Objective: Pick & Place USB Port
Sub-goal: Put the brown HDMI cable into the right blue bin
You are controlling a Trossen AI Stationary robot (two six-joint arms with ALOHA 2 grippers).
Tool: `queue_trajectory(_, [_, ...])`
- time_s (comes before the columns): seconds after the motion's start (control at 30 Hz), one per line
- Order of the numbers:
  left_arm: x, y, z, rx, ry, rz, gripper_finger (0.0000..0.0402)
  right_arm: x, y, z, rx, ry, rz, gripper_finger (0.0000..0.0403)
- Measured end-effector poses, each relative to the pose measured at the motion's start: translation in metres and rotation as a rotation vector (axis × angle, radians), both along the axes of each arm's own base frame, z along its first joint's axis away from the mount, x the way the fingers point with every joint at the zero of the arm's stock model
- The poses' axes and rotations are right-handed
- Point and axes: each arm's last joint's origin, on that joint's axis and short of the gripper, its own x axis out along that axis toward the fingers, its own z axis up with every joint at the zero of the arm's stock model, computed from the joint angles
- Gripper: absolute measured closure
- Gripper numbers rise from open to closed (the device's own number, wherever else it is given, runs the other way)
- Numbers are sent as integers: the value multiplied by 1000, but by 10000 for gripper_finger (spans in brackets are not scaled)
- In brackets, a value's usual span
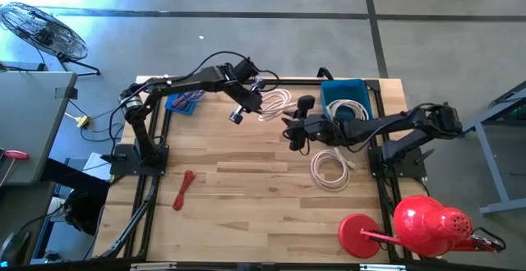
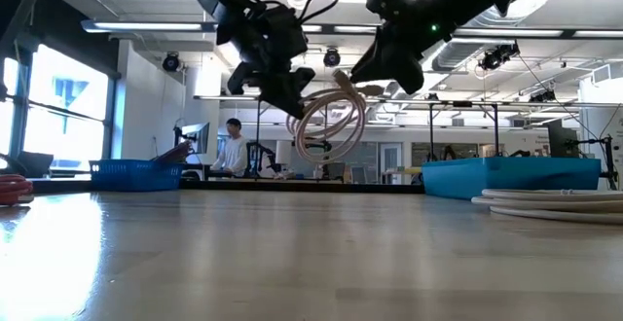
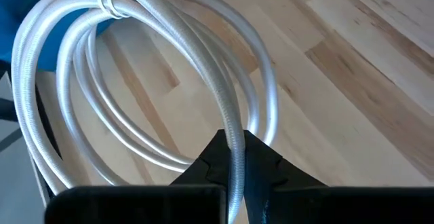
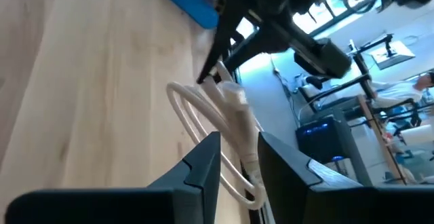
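A coiled white USB cable [image 2: 327, 123] hangs in the air between my two grippers, over the far middle of the table [image 1: 246, 164]. A thin tie [image 3: 103, 0] binds its loops. My left gripper [image 1: 256, 103] comes from the left and is shut on one strand. My right gripper [image 1: 290, 126] comes from the right and is partly open around the cable's thick end. In the low view the left gripper [image 2: 282, 80] is left of the coil and the right gripper [image 2: 384, 63] is to its right. My left gripper pinches a single strand of the coil [image 3: 233, 148] between its two fingers, which slant downward from the table's left. The rest of the coil spreads out beyond the fingertips, clear of the table. My right gripper has the cable's thick white end piece [image 4: 244, 137] between its two fingers [image 4: 203, 163], coming nearly level from the table's right. The end piece runs along the fingers. The loops hang beyond the tips, lifted clear of the wood.
A blue bin [image 1: 362, 90] at the far right holds another white cable. A second white coil [image 1: 329, 171] lies on the table below my right arm. A small blue basket [image 1: 186, 103] stands far left, a red cord [image 1: 184, 189] lies near left, and red objects [image 1: 411, 226] sit near right.
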Motion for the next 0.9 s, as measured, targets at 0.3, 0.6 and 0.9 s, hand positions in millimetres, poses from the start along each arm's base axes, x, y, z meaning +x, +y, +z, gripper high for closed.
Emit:
queue_trajectory(0.3, [5, -8, 0, 38, 3, -20, 394, -3, -9, -4, 21, 37, -15, 311])
queue_trajectory(0.6, [5, -8, 0, 28, 0, -23, 394, -5, -22, -6, 100, 29, -10, 311])
queue_trajectory(0.9, [9, -15, 1, -5, -17, -43, 395, -4, -35, -7, 129, 9, 7, 311])
